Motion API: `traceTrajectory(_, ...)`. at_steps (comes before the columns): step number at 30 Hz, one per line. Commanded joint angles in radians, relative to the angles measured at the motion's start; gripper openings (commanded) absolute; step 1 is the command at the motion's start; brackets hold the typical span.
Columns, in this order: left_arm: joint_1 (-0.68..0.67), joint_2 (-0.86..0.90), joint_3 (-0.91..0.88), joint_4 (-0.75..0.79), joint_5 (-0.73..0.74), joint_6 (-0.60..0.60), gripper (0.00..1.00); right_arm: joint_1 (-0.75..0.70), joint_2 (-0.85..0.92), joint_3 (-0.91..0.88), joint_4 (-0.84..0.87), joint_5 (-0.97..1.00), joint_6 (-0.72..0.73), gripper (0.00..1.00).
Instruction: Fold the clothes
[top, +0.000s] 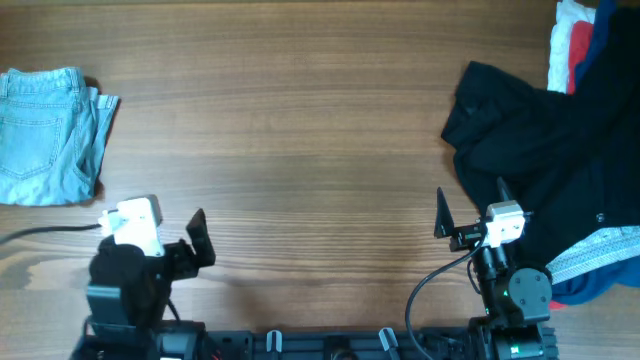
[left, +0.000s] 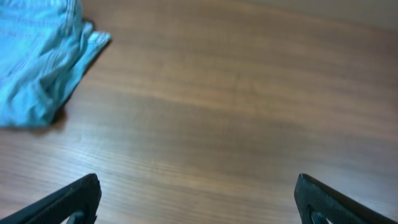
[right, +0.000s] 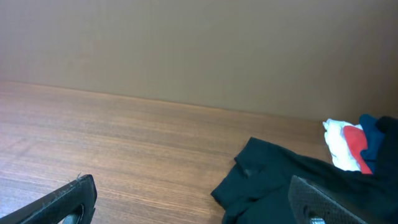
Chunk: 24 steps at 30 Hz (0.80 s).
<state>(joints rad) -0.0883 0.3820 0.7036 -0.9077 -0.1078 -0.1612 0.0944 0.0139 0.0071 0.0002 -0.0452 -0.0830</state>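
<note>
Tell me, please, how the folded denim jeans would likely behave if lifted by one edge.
The jeans would probably sag and unfold rather than stay flat, since they lie in soft, rumpled layers. Pushed, they should bunch up or slide on the smooth wooden table, not roll.

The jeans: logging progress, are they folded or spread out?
Folded: the jeans lie in a compact bundle, layers stacked along one edge.

The wooden table (top: 300, 120) bears blue jeans (top: 45, 135) and a black garment (top: 545, 150).
</note>
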Motion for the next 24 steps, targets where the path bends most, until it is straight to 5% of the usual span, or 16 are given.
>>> traceTrajectory(1, 0.006, -0.126, -0.21, 0.143, 0.026, -0.005, 1.0, -0.008, -0.01, -0.002, 0.002, -0.016, 0.011, 1.0)
traceTrajectory(6, 0.008, -0.337, -0.475, 0.434, 0.066, -0.013, 1.0, -0.008, -0.01, -0.002, 0.002, -0.016, 0.011, 1.0)
traceTrajectory(14, 0.086, -0.379, -0.654, 0.941, 0.066, -0.003, 1.0, -0.008, -0.01, -0.002, 0.002, -0.016, 0.011, 1.0)
traceTrajectory(24, 0.086, -0.379, -0.698, 0.832, 0.134, -0.004, 1.0, -0.008, -0.01, -0.002, 0.002, -0.016, 0.011, 1.0)
